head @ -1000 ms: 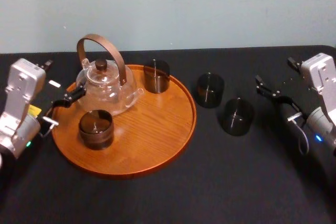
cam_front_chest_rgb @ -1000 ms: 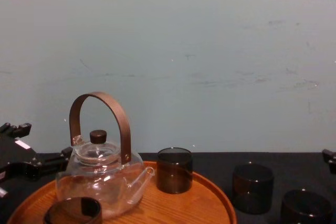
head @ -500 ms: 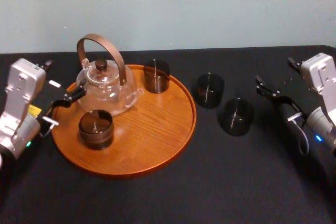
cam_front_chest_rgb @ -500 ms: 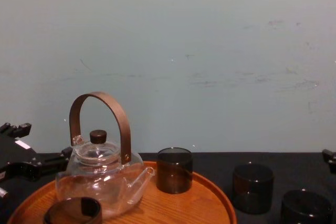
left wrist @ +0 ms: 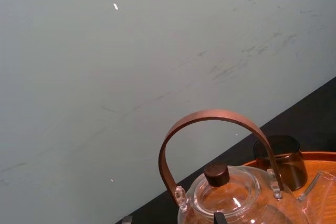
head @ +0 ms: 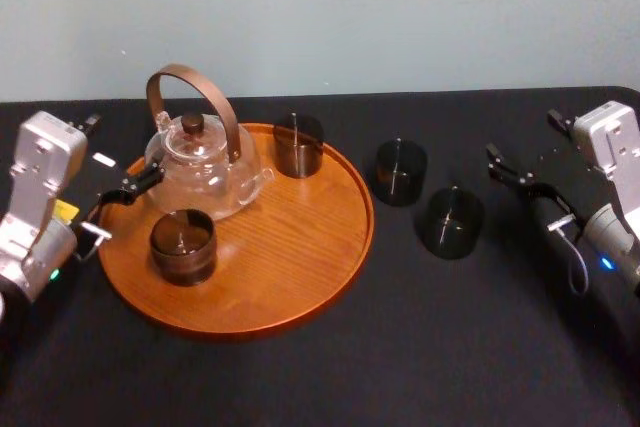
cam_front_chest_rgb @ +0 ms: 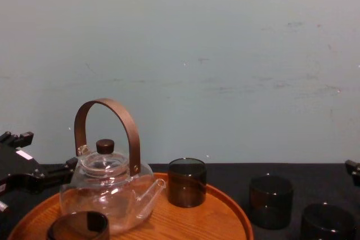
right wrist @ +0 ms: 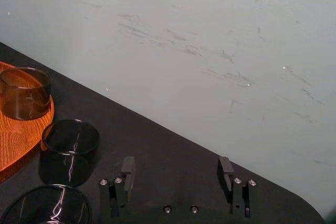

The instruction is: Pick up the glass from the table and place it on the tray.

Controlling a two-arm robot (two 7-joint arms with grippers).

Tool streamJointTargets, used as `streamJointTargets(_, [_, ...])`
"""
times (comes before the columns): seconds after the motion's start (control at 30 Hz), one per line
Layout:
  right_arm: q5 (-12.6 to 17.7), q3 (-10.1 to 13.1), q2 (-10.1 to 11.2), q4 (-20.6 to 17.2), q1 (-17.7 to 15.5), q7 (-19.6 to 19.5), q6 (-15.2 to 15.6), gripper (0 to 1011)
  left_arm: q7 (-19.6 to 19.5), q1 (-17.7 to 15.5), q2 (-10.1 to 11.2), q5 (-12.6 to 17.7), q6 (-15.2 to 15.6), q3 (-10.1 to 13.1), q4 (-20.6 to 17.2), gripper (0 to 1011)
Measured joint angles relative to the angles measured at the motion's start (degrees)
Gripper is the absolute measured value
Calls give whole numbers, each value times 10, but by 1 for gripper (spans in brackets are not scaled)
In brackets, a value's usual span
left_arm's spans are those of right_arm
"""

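Two dark glasses stand on the black table (head: pixel 420 347) right of the tray: one farther back (head: pixel 400 171) (cam_front_chest_rgb: pixel 270 200), one nearer (head: pixel 450 222) (cam_front_chest_rgb: pixel 328 220). My right gripper (head: pixel 525 142) (right wrist: pixel 177 170) hovers just right of them, open with nothing between its fingers. The round wooden tray (head: pixel 290 257) holds a glass teapot (head: pixel 200 162) and two more dark glasses, one at the back (head: pixel 298 144) and one at the front (head: pixel 183 245). Open as well, my left gripper (head: pixel 110 152) sits at the tray's left edge beside the teapot.
A pale wall runs close behind the table's far edge. The teapot's tall brown handle (cam_front_chest_rgb: pixel 107 122) rises over the tray's left part. Bare wood lies on the tray's right and front (head: pixel 300 277). Bare black tabletop spreads in front of the tray.
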Motion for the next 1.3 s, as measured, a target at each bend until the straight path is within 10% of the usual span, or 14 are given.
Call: streamJointTargets(1.3, [79, 69, 42, -127, -122, 129, 10, 1002, 0, 0, 0, 0, 0, 0, 0, 1001])
